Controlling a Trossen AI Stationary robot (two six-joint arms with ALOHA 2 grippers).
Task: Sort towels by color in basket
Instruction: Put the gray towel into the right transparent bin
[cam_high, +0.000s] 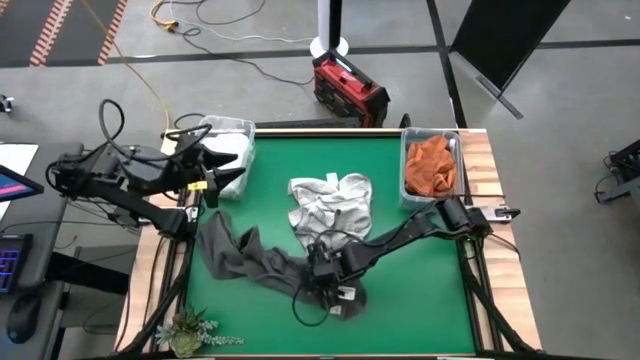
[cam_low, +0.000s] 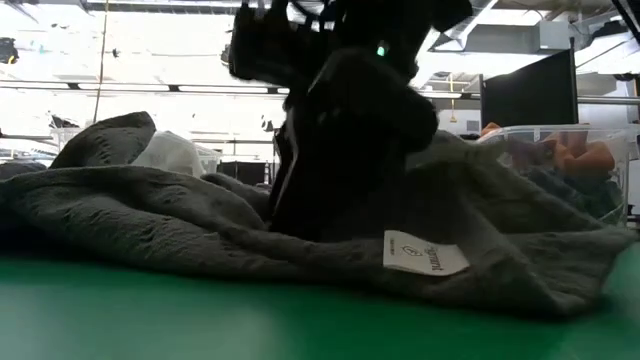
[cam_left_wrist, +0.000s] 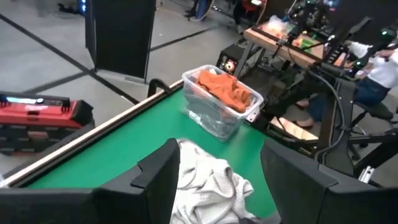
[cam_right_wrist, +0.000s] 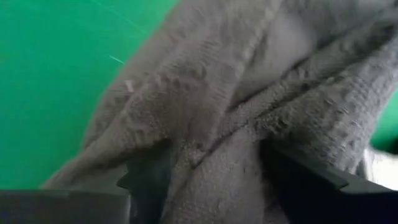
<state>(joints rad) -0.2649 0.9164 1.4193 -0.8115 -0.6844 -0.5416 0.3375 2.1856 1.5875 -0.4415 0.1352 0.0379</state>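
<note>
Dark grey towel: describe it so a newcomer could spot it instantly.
Start at the green table in the high view and look along its near edge. The dark grey towel sprawls there as a long crumpled strip, with the right tool pressed into one end. It is darker than the light grey towel bunched mid-table and lies flat, not in a bin.

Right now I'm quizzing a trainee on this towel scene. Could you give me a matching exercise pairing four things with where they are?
Things:
1. rust orange towel
2. dark grey towel
3. light grey towel
4. small plant

Places:
A. table middle
B. clear bin, right back corner
C. front left corner
D. under the right gripper, front of table

Pairs: 1-B, 2-D, 3-A, 4-C
</note>
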